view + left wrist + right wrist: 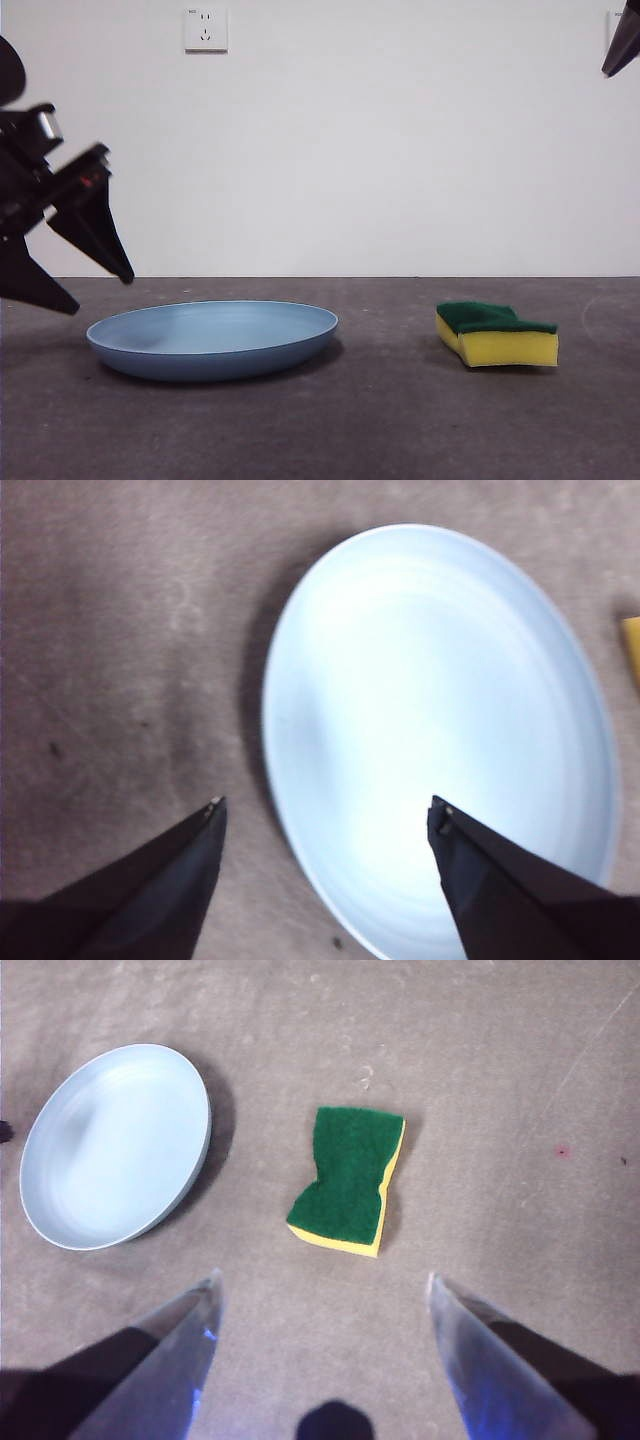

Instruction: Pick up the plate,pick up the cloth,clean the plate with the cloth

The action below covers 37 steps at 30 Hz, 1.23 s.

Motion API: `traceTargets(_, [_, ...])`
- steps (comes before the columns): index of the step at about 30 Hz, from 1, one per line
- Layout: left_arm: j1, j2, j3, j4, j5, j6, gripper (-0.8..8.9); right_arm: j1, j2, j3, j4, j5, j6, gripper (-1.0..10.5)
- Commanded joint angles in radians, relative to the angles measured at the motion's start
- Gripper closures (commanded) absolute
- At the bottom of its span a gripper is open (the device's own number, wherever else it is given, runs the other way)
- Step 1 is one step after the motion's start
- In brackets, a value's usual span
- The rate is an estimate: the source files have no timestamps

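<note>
Front view: the left pincer (100, 290) hangs above the tabletop (380, 420), over the near rim of the plate (212, 338), its jaws spread to either side of that rim, apparently clear of it. The plate lies flat on the tabletop. The cloth (497, 334) lies beyond the plate's far side from this pincer, well apart. The right pincer (325, 1285) is high above, the cloth ahead of its spread jaws.
</note>
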Motion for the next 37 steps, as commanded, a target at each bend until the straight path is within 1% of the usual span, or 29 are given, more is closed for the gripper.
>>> traceTargets(1, [-0.011,0.043,0.027,0.004,-0.034,-0.008,4.75,0.001,0.002,0.002,0.006,-0.001,-0.005,6.0])
traceTargets(9, [-0.035,0.146,0.09,-0.006,-0.059,-0.007,4.76,0.001,0.002,0.002,0.007,-0.001,-0.006,6.0])
traceTargets(12, [-0.043,0.176,0.092,-0.006,-0.079,-0.007,4.76,0.001,0.002,0.002,0.007,0.0,-0.01,6.0])
traceTargets(17, [-0.047,0.21,0.092,-0.007,-0.079,-0.007,4.78,0.001,0.002,0.002,0.007,0.002,-0.017,6.0])
traceTargets(18, [-0.048,0.211,0.092,-0.008,-0.079,-0.007,4.95,0.001,0.002,0.002,0.007,0.002,-0.017,6.0])
traceTargets(19, [-0.05,0.211,0.092,-0.008,-0.079,-0.007,5.45,0.001,0.002,0.002,0.007,0.002,-0.017,6.0])
traceTargets(21, [-0.056,0.211,0.092,-0.007,-0.077,0.004,7.15,0.001,0.002,0.002,0.007,0.002,-0.016,6.0])
traceTargets(23, [-0.063,0.211,0.092,-0.007,-0.077,0.027,8.35,0.001,0.002,0.002,0.008,0.002,-0.016,6.0])
traceTargets(24, [-0.067,0.211,0.092,-0.007,-0.079,0.027,8.21,0.001,0.002,0.002,0.01,0.001,-0.016,6.0])
traceTargets(31, [-0.074,0.204,0.098,0.007,-0.083,0.027,8.21,0.002,0.035,0.002,0.033,-0.002,-0.017,6.0])
traceTargets(37, [-0.078,0.107,0.108,-0.025,-0.084,0.027,8.21,0.039,0.143,0.004,0.094,0.002,-0.028,6.0])
